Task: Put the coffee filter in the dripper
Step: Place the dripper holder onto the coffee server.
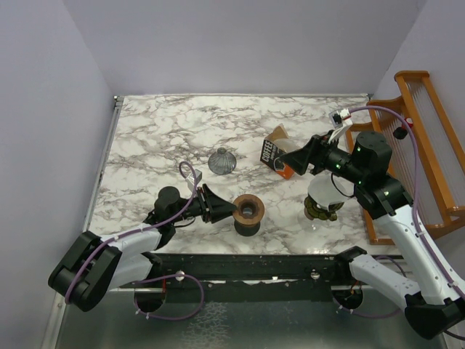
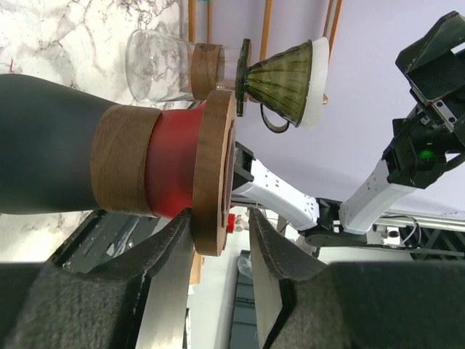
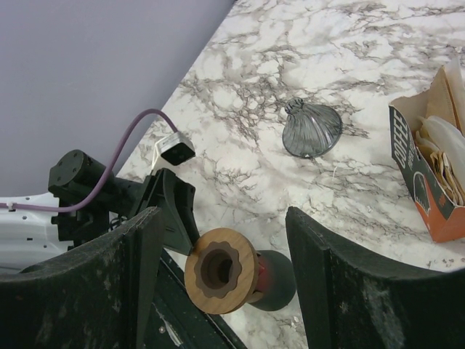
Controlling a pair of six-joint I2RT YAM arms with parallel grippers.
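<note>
We are holding our right gripper [image 1: 293, 158] wide open, empty, slightly left of the coffee filter [image 1: 325, 190] sitting in the dripper [image 1: 320, 211]; left gripper [image 1: 218, 205] part-open.

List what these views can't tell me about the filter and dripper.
- Top view: the right arm hides most of the dripper and coffee filter.
- Left wrist: dripper seen side-on; its inside is hidden.
- Right wrist: dripper out of frame; carton cut by the right edge.

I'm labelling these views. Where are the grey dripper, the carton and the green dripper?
Grey dripper [image 3: 312, 131]: right wrist view, its ribbed dome.
Carton [image 3: 415, 171]: right wrist view, its dark printed side.
Green dripper [image 2: 285, 78]: left wrist view, its ribbed cone.
</note>
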